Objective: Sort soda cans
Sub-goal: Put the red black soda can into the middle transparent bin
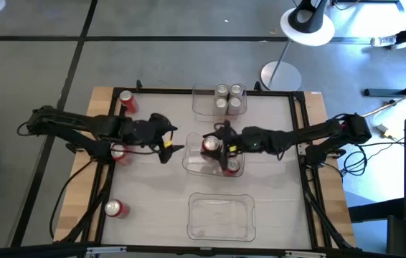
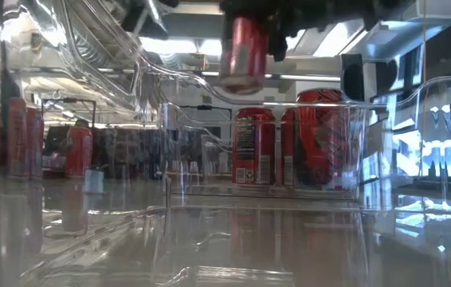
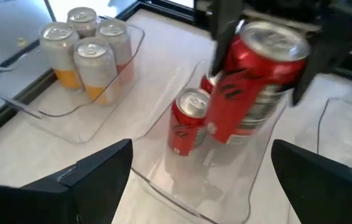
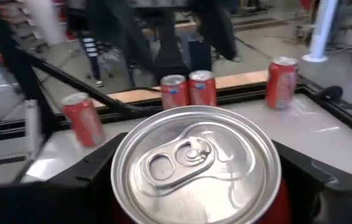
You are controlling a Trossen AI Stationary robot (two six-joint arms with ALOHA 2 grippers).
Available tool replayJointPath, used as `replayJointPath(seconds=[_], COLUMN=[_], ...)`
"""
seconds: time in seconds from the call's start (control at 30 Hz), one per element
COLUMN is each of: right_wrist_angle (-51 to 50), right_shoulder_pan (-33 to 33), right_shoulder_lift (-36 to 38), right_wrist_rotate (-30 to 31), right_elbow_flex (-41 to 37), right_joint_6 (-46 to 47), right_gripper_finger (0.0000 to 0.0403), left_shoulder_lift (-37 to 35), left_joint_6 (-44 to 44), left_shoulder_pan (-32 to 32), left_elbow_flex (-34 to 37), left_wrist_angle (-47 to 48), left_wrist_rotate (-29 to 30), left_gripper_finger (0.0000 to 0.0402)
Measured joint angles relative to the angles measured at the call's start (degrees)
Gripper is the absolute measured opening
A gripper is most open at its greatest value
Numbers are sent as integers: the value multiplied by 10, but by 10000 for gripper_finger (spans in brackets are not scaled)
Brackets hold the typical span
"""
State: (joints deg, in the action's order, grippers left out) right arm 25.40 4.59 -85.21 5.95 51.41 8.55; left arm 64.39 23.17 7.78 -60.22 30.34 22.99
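- The right gripper [image 1: 216, 145] clenches a red soda can [image 1: 210, 145], holding it in the air above the middle clear tray [image 1: 191, 162]; its silver top fills the right wrist view.
- Red cans [image 1: 232, 166] already stand in that tray.
- Four silver-bodied cans [image 1: 229, 98] fill the far tray [image 1: 200, 104].
- The left gripper [image 1: 171, 142] hangs spread and empty just beside the middle tray.
- Loose red cans [image 1: 115, 208] stand along the table's left side.

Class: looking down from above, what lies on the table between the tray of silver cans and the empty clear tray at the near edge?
In the high view, a third clear tray holding red cans lies between them, with the right gripper holding a red can above it.
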Motion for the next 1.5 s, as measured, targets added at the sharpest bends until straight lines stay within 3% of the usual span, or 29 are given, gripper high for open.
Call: replayJointPath(seconds=[0.17,0.5,1.2,1.27,1.43,1.5], right_wrist_angle=[22,35,26,26,25,20], right_shoulder_pan=[31,63,63,63,63,63], right_shoulder_lift=[-49,-115,-191,-191,-190,-184], right_wrist_rotate=[56,144,131,131,130,129], right_elbow_flex=[0,0,3,3,2,1], right_joint_6=[6,36,76,75,75,75], right_gripper_finger=[285,285,285,297,379,387], left_shoulder_lift=[3,4,4,4,4,4], left_joint_6=[9,10,-6,-6,-6,-6], left_shoulder_pan=[44,65,68,68,68,68], left_elbow_flex=[0,0,0,0,0,0], left_wrist_angle=[7,3,2,2,1,1], left_wrist_rotate=[42,44,44,44,44,44], left_gripper_finger=[371,371,371,371,371,371])
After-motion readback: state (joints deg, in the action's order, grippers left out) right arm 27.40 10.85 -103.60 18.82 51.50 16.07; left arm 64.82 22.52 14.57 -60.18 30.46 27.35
